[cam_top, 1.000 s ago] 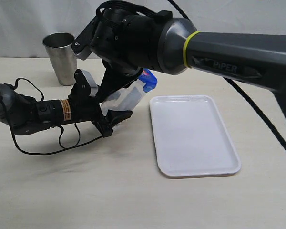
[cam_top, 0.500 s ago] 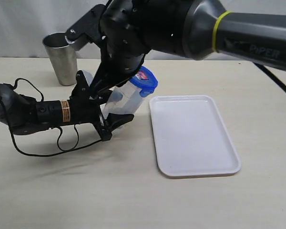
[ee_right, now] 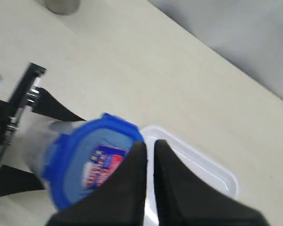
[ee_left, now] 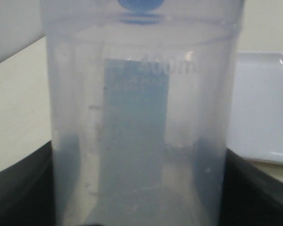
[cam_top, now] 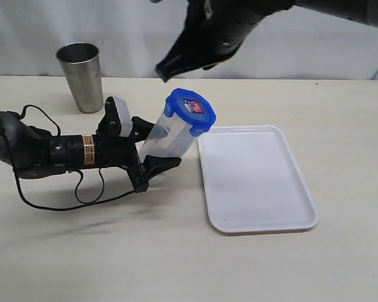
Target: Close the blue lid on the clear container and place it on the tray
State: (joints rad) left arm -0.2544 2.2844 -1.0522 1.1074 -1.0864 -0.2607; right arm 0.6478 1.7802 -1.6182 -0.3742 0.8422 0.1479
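Left gripper (cam_top: 152,148) clamped on the lower body of the clear container (cam_top: 169,139), which leans toward the tray (cam_top: 258,189) and is held just beside the tray's near rim, not on it. The blue lid (cam_top: 189,111) sits on the container's mouth. Right gripper (ee_right: 150,146), its 2 fingers nearly together and empty, hangs above the lid without touching it.

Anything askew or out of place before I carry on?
The clear container leans toward the tray rather than standing upright, gripped near its base by the left tool. The blue lid sits on top; I can't tell if its flaps are latched. Nothing spilled.
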